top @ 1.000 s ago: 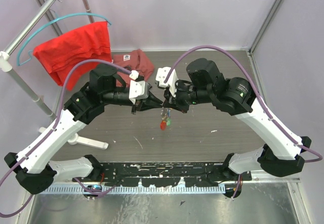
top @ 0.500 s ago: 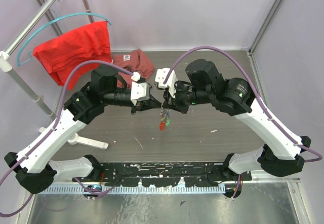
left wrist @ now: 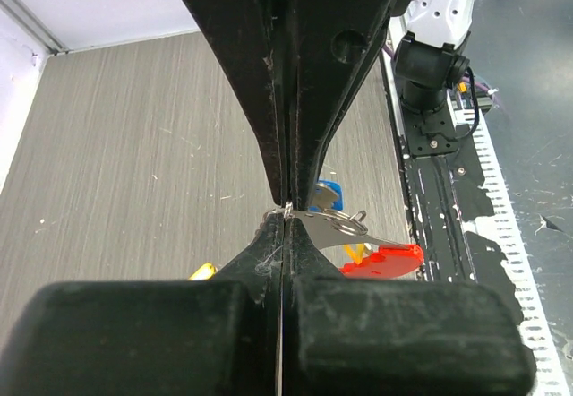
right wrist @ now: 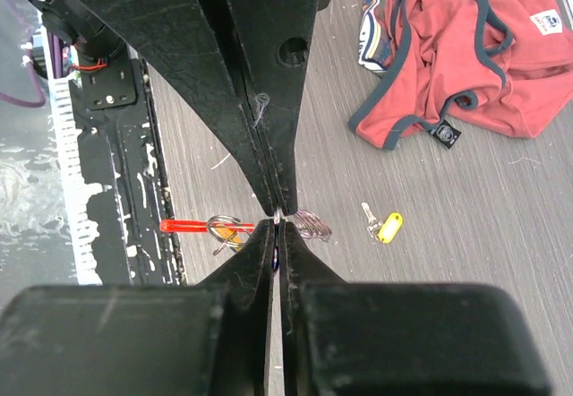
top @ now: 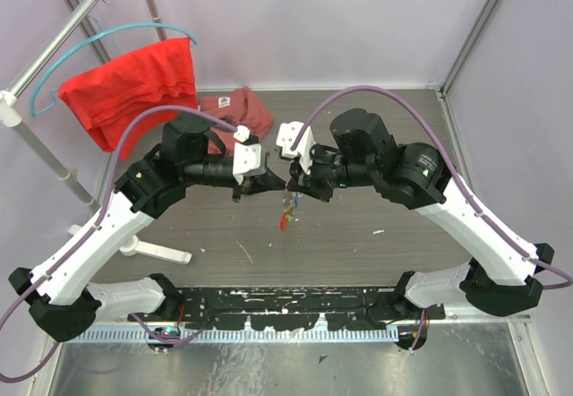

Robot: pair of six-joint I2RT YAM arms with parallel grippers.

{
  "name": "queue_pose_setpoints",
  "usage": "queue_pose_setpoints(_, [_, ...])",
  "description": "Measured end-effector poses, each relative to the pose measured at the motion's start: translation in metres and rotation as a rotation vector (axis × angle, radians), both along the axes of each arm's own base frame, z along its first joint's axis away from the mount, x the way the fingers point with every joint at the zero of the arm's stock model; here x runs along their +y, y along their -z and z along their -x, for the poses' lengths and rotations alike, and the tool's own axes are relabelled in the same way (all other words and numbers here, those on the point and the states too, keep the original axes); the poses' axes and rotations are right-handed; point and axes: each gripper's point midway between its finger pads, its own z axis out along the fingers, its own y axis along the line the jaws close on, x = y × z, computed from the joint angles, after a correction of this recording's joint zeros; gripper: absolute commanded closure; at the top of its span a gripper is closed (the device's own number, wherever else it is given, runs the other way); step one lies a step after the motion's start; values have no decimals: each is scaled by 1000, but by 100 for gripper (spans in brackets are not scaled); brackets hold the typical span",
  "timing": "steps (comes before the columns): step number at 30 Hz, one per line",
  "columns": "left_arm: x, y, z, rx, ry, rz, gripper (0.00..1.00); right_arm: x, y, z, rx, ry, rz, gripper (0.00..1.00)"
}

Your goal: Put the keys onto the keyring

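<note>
Pinching step: the left gripper (left wrist: 285, 209) and right gripper (right wrist: 277, 215) meet tip to tip in the air, seemingly to part the coil of the keyring (right wrist: 312, 224) for a key.
Left jaws: pressed together, nipping a thin wire of the ring at their very tips.
Right jaws: closed too, nipping the coil at their tips, with ring loops bulging just beside them.
Keyring: it hangs just under both sets of tips, clear of the table (top: 376, 208), and its red tag (left wrist: 383, 260) dangles lowest.
Blue key (left wrist: 328, 190): just beyond the left tips, seemingly on the ring already.
Yellow key (right wrist: 389, 228): on the table, below and apart from the right jaws, not on the ring.
Doing it well: grip with the tips only, and draw the two pinches apart gently so the coil gapes without twisting. Hold the ring level so the tag's weight does not drag it round.
Risk: the wire looks thin and slick, so it may spring from the tips and drop.
</note>
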Motion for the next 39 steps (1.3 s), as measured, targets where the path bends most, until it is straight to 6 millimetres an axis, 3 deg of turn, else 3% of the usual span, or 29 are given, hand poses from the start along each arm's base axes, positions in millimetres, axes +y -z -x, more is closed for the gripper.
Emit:
queue_pose_setpoints(3, [0,-1,-1,-3,-4,2,100,-1,0,-2,-7,19,-13,70])
queue_pose_setpoints(5, [0,-1,0,-6,-4,7,100,0,-4,-4,-20,36,-33,66])
queue_pose_setpoints(13, [3,-5,-3,-29,-56,66,100,-12,-21,-14,-84,146,-138,62])
queue_pose_setpoints(18, [5,4,-9,-4,-131,115,100,-30,-39,-24,-25,350,-372,62])
queue_pose_setpoints(22, [7,13,-22,14,-218,155,100,-54,-41,-64,138,527,-591,61])
queue_pose_setpoints(26, [10,19,-38,32,-311,186,100,-75,-13,-103,329,657,-741,54])
queue_pose_setpoints(29, [13,19,-51,38,-381,213,100,-65,11,-107,481,660,-779,52])
queue_pose_setpoints(31, [15,18,-59,37,-426,232,100,-59,16,-103,528,658,-791,52])
queue_pose_setpoints(39, [22,9,-80,26,-540,306,100,-12,-8,-62,506,557,-838,56])
